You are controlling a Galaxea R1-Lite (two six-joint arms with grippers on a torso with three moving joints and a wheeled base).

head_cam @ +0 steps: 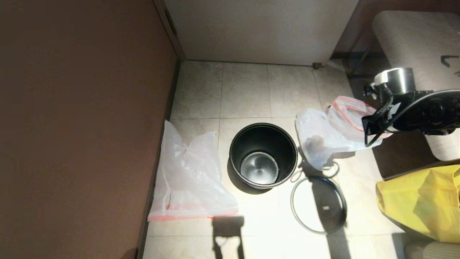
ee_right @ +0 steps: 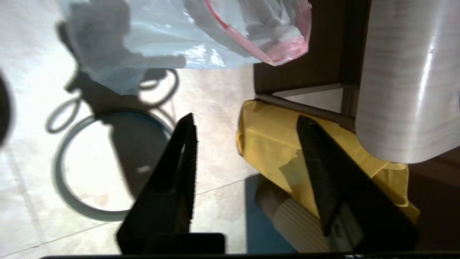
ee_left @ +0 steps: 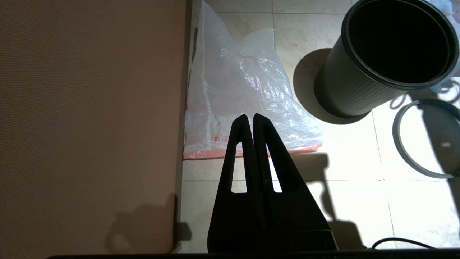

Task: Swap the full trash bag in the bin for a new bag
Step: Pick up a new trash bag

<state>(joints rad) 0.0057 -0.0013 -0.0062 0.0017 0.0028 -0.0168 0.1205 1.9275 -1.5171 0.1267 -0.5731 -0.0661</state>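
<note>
The new bag is shown flat on the floor beside the bin, light, limp and likely slippery; its pink band is judged the best hold. The full trash bag lies opposite. The right end effector is spread, the left end effector closed, empty.

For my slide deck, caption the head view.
Emptied bin between flat new bag and full trash bag, hoop on floor.

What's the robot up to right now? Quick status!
Left gripper shut over new bag. Right gripper open, empty. Bin unlined; full trash bag and hoop beside it.
</note>
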